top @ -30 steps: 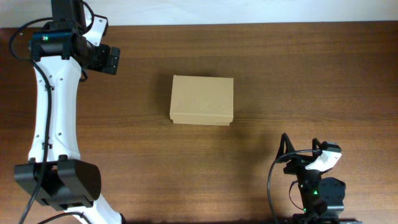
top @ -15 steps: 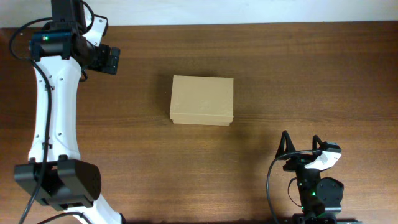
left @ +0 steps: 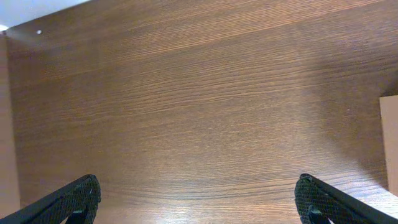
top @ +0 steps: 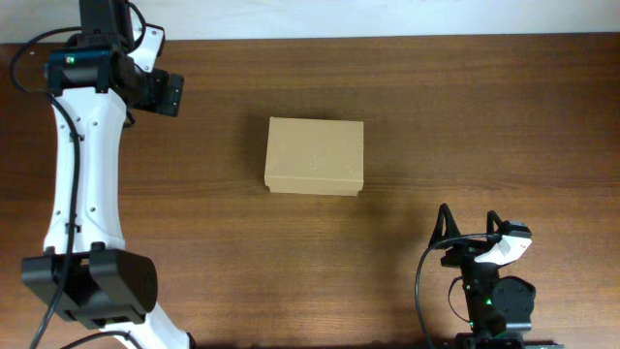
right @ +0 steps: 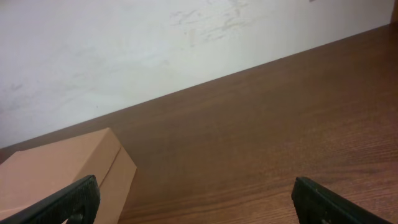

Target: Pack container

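Observation:
The container (top: 315,156) is a plain tan cardboard box lying shut in the middle of the table. Its edge shows at the right border of the left wrist view (left: 392,143), and it sits at lower left in the right wrist view (right: 56,168). My left gripper (top: 167,94) hovers at the far left corner, well left of the box. It is open, with only bare wood between its fingers (left: 198,202). My right gripper (top: 481,247) rests near the front right, apart from the box. It is open and empty (right: 196,202).
The dark wooden table (top: 465,116) ends at a pale wall (right: 186,43) along the far side. The left arm's white links (top: 82,174) stretch down the left side to its base (top: 92,281).
The right arm has settled very slightly away from the front edge. The left arm and the container stay where they were.

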You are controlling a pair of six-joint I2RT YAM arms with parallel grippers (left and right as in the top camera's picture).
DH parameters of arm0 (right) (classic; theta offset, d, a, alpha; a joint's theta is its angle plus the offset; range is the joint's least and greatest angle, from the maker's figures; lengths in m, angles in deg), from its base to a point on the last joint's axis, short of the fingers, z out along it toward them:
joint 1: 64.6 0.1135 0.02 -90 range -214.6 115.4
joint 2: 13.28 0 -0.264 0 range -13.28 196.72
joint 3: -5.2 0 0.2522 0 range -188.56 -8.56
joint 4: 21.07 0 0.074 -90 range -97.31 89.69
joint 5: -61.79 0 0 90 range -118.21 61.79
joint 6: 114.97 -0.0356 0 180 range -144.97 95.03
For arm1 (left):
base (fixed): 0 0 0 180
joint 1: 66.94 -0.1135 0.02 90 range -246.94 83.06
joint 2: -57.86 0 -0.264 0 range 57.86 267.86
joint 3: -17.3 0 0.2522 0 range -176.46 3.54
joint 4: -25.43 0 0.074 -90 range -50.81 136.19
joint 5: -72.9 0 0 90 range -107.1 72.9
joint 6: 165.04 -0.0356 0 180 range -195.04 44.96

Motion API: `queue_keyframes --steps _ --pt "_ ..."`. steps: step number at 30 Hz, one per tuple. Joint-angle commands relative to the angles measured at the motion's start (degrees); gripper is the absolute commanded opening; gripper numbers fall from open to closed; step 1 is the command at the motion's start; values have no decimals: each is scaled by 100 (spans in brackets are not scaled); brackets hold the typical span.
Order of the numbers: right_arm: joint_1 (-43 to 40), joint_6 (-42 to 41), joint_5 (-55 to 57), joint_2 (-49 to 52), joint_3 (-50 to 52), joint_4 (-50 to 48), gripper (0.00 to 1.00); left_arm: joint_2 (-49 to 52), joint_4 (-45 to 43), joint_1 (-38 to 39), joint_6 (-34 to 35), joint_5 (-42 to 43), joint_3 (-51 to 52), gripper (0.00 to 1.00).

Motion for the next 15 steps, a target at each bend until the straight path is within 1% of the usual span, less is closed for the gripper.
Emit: queue_keyframes --steps 1,3,4,6,7,8,9,11,13,15 --pt "31 -61 85 -39 55 7 99 -592 -55 13 -48 -109 13 99" --pt "31 -61 85 -39 55 7 99 -1121 -498 13 -48 284 481 99" --pt "31 -61 85 -39 55 7 99 -1482 -988 13 -48 584 916 99" --pt "31 -61 85 -39 55 7 99 -2618 -2564 13 -48 1069 2457 100" --pt "31 -61 85 -39 55 7 99 -3112 -3211 13 -48 1158 3154 99" --pt "31 -61 85 -39 52 7 99 -3807 -3967 13 -48 1174 4107 99" --pt "31 -61 85 -39 55 7 99 -4393 -4419 13 -48 1174 4863 100" --pt "31 -61 85 -39 55 7 99 -5543 -4948 13 -46 1281 6236 99" --pt "31 -61 85 -39 52 7 99 -6572 -5184 13 -44 1287 7401 99" --pt "31 -61 85 -39 52 7 99 -7471 -5525 13 -46 1541 8415 99"
